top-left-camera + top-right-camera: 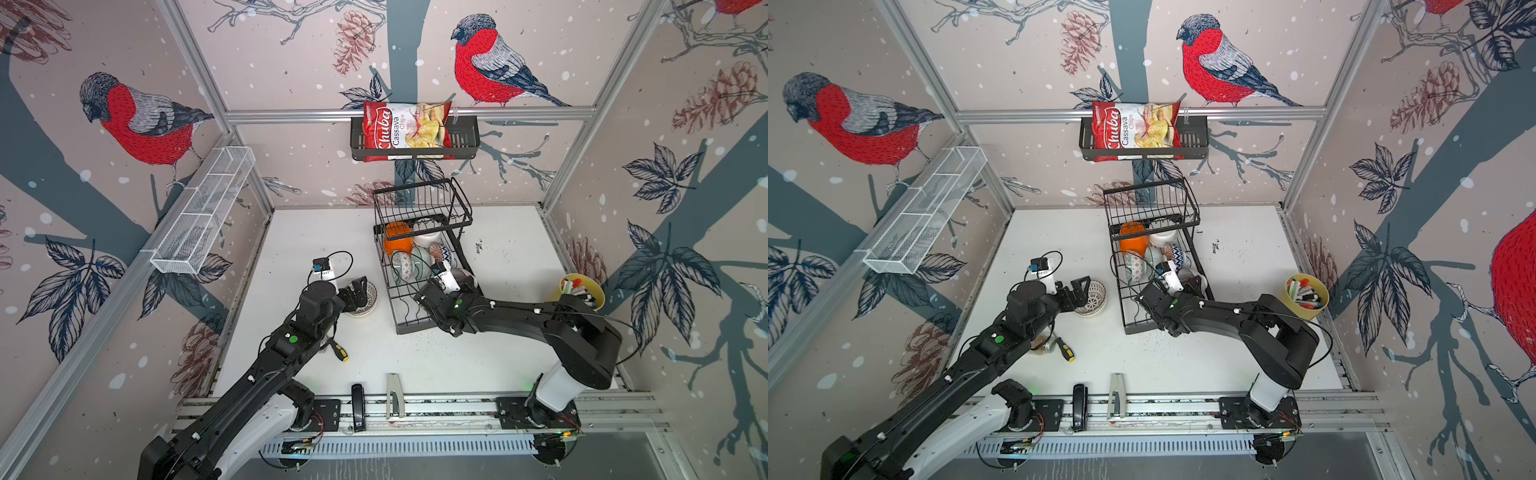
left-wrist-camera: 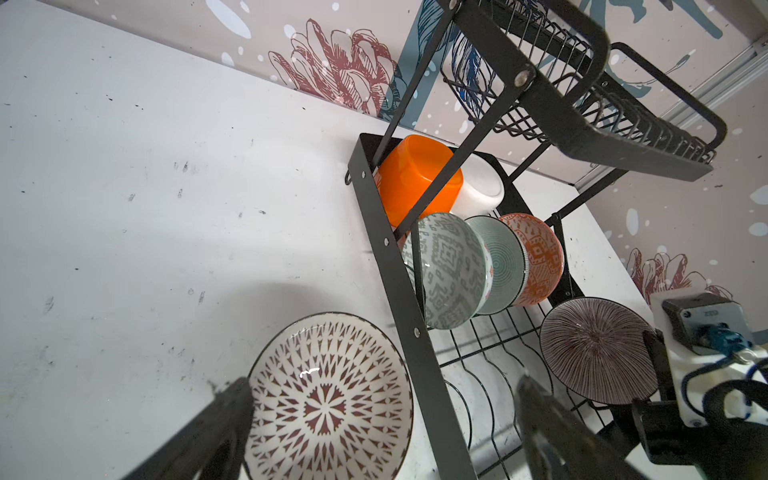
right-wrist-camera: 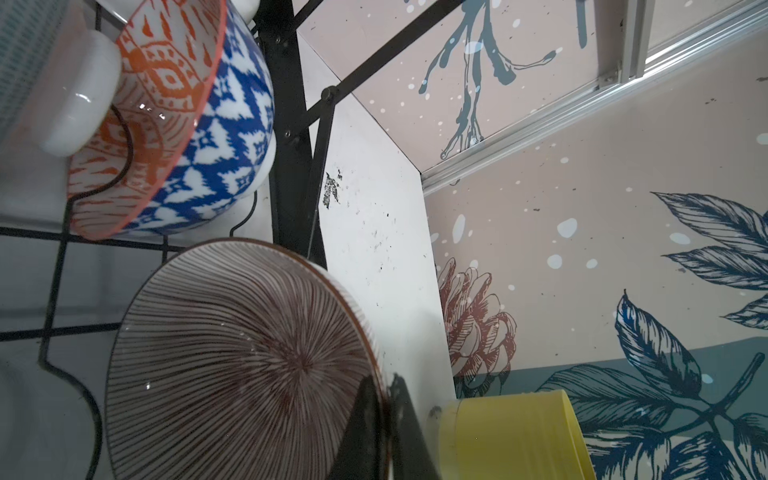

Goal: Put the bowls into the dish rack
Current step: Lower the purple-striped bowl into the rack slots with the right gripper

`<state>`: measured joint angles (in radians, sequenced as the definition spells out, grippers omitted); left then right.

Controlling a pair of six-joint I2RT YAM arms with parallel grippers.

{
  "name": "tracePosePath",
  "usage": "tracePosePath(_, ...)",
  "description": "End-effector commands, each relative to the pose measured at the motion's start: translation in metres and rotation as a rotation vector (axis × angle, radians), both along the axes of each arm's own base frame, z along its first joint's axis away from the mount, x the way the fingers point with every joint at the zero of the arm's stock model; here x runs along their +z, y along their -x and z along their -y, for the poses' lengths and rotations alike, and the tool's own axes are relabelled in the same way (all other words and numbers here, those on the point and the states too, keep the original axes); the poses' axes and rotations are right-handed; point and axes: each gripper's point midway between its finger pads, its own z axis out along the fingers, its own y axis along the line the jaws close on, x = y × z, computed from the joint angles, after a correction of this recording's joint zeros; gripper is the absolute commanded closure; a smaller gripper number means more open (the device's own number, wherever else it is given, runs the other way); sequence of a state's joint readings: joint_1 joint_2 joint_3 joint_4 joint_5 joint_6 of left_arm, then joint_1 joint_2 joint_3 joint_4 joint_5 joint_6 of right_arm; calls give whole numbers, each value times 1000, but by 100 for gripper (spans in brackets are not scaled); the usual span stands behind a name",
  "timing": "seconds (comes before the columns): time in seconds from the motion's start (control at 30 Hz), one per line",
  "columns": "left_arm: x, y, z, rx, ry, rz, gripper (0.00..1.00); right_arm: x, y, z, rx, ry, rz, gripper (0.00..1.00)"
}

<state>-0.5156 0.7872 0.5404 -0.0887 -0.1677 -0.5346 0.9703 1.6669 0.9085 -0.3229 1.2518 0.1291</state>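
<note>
Your right gripper (image 3: 384, 390) is pressed together on the rim of the striped bowl (image 3: 241, 361). It holds this bowl on its edge over the wires of the dish rack (image 2: 397, 282), in the rack's right part near the end closest to the arms. I cannot tell if the bowl touches the wires. Your left gripper (image 2: 382, 384) is spread wide and holds nothing. It hangs just over the brown patterned bowl (image 2: 328, 403), which sits face up on the table (image 2: 145, 208), just beside the rack's left bar. Deeper in the rack, three patterned bowls (image 2: 505, 266) lean on edge in a row, with the blue zigzag bowl (image 3: 224, 137) among them. Behind them, the orange bowl (image 2: 415, 178) and the white bowl (image 2: 482, 187) lie under the rack's raised basket.
</note>
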Motion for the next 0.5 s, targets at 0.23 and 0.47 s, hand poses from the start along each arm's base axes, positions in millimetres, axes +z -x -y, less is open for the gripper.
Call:
tracePosePath(0.23, 3, -6, -5, 18, -29, 30, 3, 12, -10, -2, -18, 58, 68, 100)
tracePosePath(0.47, -2, -5, -7, 23, -31, 22, 3, -2, -9, -9, 7, 88, 43, 100)
